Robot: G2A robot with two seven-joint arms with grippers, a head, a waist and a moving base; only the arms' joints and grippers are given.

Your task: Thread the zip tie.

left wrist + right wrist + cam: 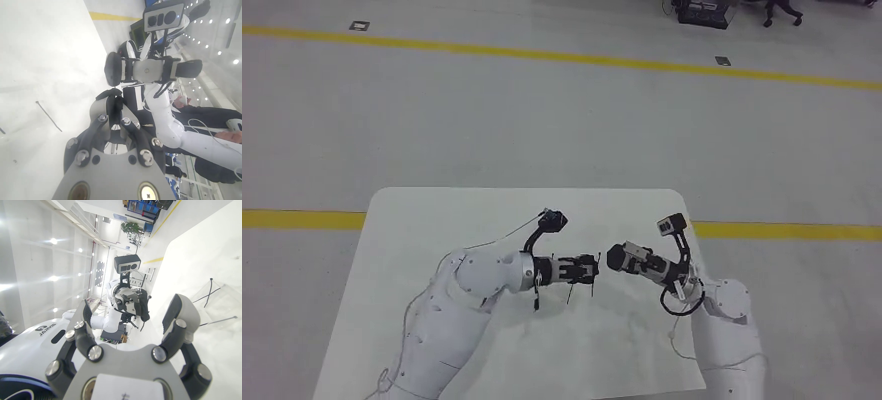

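My left gripper hangs above the middle of the white table, shut on a thin black zip tie. In the right wrist view the tie's head sticks out on one side of the shut fingers and its tail on the other. My right gripper faces it from a short way off, open and with nothing in it. The left wrist view shows the right gripper's two pads spread wide.
More zip ties lie loose on the table: one near the left gripper, two crossed and a single one by the right gripper. A thin black tie lies under the left wrist.
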